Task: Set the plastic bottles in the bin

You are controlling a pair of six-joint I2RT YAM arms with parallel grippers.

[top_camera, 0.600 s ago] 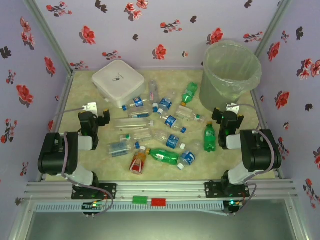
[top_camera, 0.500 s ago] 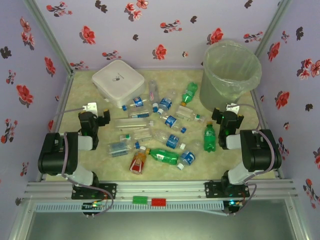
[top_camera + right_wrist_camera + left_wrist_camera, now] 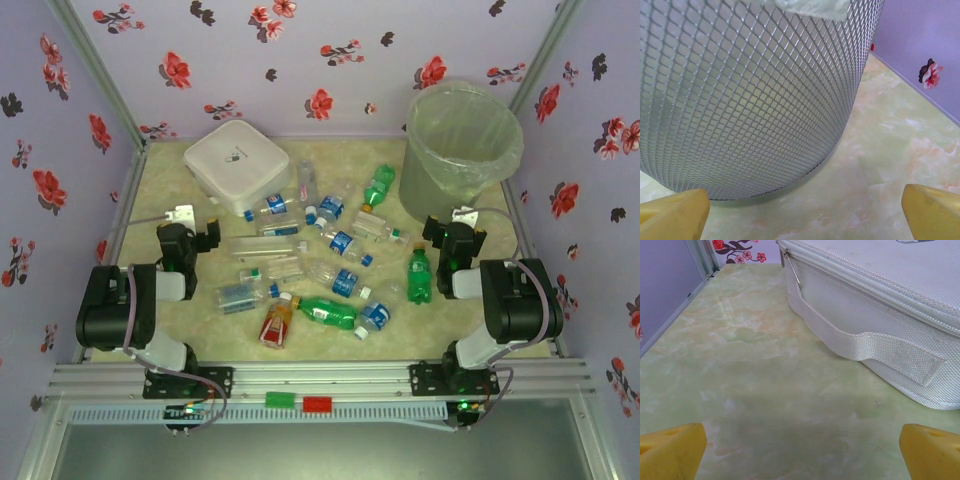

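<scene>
Here, the small plastic bottles (image 3: pixel 345 245) lie scattered over the middle of the pale green marbled tabletop (image 3: pixel 215 335), between the two arms and outside the bin. Most are clear with blue labels and caps, and they lie so close together that I cannot count them with confidence. A red-orange bottle (image 3: pixel 277 323) lies nearest the front edge. A green bottle on its side (image 3: pixel 328 313) is just to its right. Another green bottle (image 3: pixel 419 275) sits near the right arm, and a third green one (image 3: pixel 378 185) lies close to the bin's base.

The tall round grey-green mesh wastebasket (image 3: pixel 440 180), lined with a clear plastic bag, stands in the far right corner. A white square zipped fabric box (image 3: pixel 237 165) sits at the far left, with a clear bottle touching its near corner.

The left gripper (image 3: pixel 800 450) hovers low over bare tabletop with its yellow fingertips (image 3: pixel 672 450) spread wide and nothing between them. The white box, with its strap handle, is just ahead of it and to the right. The right gripper (image 3: pixel 805 210) is likewise spread fully apart and holds nothing. It faces the foot of the mesh wastebasket from close by, with bare marbled surface below it.
</scene>
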